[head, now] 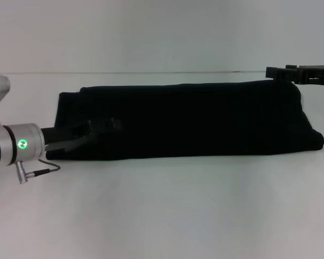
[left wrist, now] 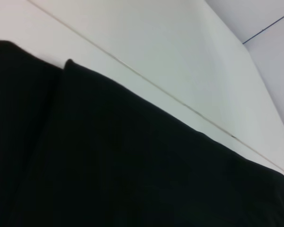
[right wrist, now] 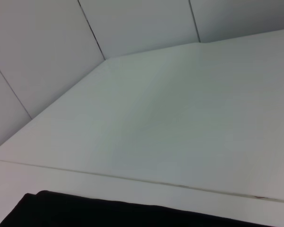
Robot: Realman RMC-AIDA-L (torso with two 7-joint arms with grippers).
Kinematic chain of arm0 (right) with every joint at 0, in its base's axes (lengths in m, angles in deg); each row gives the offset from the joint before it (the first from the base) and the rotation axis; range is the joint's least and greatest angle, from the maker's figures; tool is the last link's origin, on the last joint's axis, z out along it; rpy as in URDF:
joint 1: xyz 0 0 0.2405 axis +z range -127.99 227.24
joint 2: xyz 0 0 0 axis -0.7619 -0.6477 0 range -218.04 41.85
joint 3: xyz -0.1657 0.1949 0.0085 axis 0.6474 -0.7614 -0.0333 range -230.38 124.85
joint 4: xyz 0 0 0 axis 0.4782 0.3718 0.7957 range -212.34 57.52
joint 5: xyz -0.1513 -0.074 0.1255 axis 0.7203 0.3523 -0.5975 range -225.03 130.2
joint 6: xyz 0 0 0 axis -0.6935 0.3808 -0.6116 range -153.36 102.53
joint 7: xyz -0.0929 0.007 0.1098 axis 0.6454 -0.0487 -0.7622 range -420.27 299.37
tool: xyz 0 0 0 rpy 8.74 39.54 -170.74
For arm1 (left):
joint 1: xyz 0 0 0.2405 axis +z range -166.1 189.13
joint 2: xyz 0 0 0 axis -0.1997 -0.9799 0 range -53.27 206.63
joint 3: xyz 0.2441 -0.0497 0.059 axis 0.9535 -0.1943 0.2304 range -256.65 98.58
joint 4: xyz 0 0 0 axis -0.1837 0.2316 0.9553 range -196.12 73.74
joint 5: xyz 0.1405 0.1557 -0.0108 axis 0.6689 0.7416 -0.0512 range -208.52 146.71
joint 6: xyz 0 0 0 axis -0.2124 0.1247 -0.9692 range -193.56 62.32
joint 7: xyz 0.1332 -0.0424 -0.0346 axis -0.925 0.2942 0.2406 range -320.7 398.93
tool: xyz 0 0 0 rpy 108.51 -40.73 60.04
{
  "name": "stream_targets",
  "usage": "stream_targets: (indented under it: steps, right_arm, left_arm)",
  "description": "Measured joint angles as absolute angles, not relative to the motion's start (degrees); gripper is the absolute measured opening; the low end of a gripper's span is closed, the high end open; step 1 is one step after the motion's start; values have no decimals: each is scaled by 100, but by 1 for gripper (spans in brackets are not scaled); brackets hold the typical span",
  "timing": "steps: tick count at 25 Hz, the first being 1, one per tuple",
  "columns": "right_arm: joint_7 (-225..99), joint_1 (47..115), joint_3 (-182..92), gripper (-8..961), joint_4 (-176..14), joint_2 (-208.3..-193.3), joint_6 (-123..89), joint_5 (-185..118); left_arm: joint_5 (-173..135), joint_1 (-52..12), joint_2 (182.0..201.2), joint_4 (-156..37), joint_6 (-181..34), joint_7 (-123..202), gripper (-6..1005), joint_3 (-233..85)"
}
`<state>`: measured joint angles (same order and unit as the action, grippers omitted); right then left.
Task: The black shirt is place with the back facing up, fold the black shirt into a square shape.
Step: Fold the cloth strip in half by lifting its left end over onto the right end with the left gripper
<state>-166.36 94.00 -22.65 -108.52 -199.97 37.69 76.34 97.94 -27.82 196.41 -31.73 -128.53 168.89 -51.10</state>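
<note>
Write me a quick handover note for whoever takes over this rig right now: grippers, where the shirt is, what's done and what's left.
Left gripper: low over the left end of the black shirt; whether it grips the fabric cannot be made out.
Right gripper: at the shirt's far right corner, near the back edge of the white table.
Shirt: lying across the table as a long, narrow horizontal band, already folded lengthwise; no print showing.
Done: the lengthwise folds.
Left: fold the band across its length, probably bringing one end over toward the other, to make a square.
</note>
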Motion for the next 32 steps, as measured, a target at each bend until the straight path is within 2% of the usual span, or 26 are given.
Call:
stream_targets:
  steps: [32]
  right_arm:
    - [-16636, 9437, -2253, 733, -10857, -19997, 3769, 7633]
  left_arm:
    - [9809, -2174, 19488, -2549, -13303, 16938, 934, -5337]
